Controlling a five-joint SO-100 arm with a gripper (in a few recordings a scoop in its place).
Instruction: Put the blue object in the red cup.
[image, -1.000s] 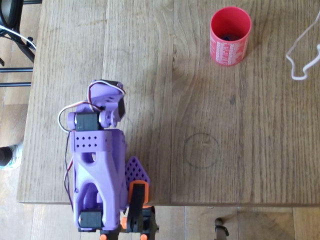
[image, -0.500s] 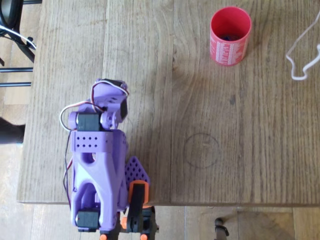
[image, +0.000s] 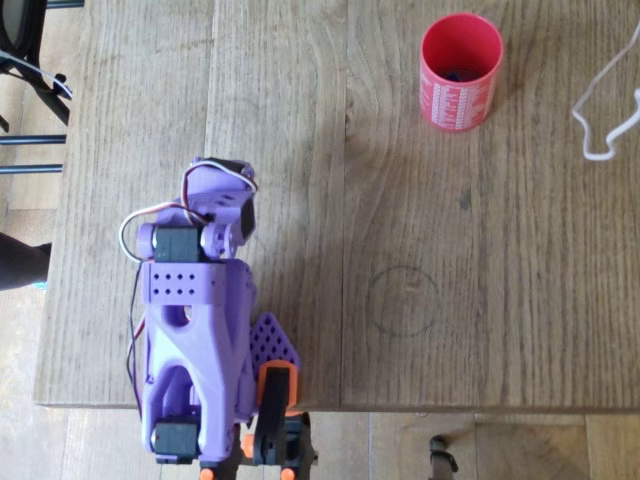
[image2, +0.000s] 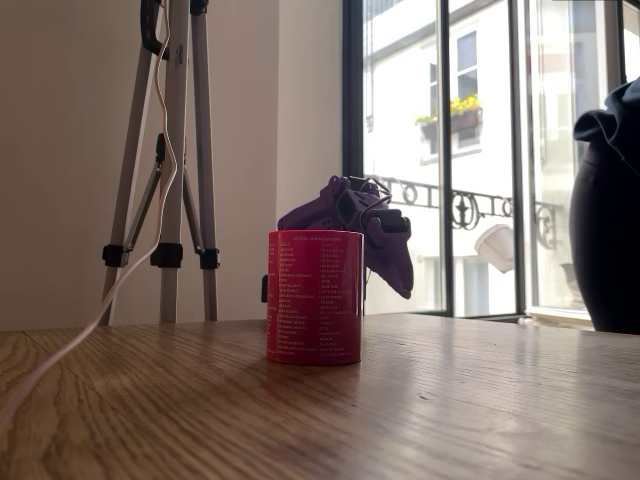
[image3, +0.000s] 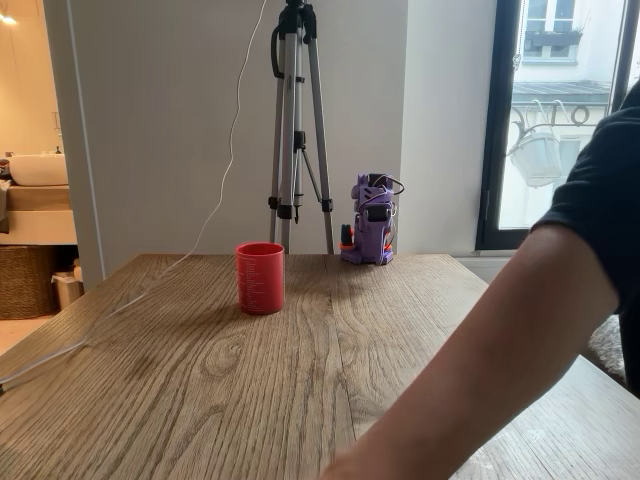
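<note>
On the light wooden plank table (image: 420, 230), the purple printed arm (image: 195, 330) sits folded at the near edge in the overhead view, well apart from the red cylindrical cup with white print (image: 460, 70); its gripper (image: 225, 215) is tucked in, and whether the fingers are parted or hold anything cannot be told. A small dark-bluish shape inside the cup is probably the blue object (image: 458, 73). Risk: a person's arm (image3: 500, 370) reaching across the table in a fixed view could knock the cup over.

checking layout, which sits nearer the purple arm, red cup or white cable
The red cup; the white cable lies farther right in the overhead view.
</note>
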